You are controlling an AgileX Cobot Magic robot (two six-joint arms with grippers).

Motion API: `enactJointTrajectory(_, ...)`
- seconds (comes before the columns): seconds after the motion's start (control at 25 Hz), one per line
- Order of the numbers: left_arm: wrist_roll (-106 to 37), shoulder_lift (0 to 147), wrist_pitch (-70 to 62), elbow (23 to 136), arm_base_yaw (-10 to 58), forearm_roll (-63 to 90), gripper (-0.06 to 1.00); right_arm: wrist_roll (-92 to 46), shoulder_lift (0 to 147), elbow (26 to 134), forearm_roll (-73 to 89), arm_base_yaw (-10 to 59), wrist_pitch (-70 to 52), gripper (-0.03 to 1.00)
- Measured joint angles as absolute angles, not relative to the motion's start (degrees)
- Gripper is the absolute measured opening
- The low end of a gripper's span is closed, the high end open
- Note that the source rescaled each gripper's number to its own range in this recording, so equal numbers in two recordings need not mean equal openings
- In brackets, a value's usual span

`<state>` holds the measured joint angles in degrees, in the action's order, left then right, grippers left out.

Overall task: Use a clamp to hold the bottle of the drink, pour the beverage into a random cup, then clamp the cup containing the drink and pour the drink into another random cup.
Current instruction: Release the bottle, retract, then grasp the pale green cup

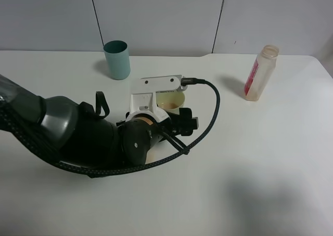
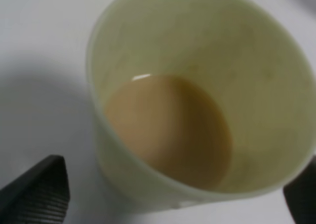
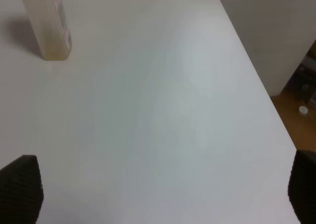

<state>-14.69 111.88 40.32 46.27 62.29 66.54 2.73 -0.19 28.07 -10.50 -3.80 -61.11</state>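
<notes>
Two cups stand on one white table [image 1: 270,163]: one pale yellow-green cup [image 1: 177,97] with beverage [image 2: 168,130] inside, and one teal cup [image 1: 116,60] behind it to the left. One bottle [image 1: 260,73] stands well to its right.

Looks like a robot lab: bare white table [image 1: 260,168], grey panelled wall [image 1: 156,17] at the far side, black robot arm [image 1: 78,137].

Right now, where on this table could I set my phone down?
Bare table at the front right, and the wide stretch between the yellow cup and the bottle. Crowded mid-left: the left hand straddles that cup, teal cup behind.
</notes>
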Motion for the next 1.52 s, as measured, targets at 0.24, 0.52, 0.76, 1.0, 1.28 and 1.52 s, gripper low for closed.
enactJointTrajectory(0.24,-14.7,113.3,41.9,46.3,62.3,65.5,0.73,2.7,-0.2,28.1,-10.5,-3.8,-61.1,1.00)
enactJointTrajectory(0.52,-14.7,114.4,42.8,46.4,62.2,65.3,0.73,2.7,-0.2,28.1,-10.5,-3.8,-61.1,1.00)
enactJointTrajectory(0.76,-14.6,116.0,43.1,47.9,60.6,62.8,0.73,2.7,-0.2,28.1,-10.5,-3.8,-61.1,1.00)
enactJointTrajectory(1.0,-12.6,117.7,43.4,48.2,59.7,60.0,0.73,2.7,-0.2,28.1,-10.5,-3.8,-61.1,1.00)
enactJointTrajectory(1.28,-9.4,119.3,45.4,48.2,59.7,59.6,0.73,2.7,-0.2,28.1,-10.5,-3.8,-61.1,1.00)
enactJointTrajectory(1.52,-6.7,121.5,49.1,48.2,59.7,58.7,0.73,2.7,-0.2,28.1,-10.5,-3.8,-61.1,1.00)
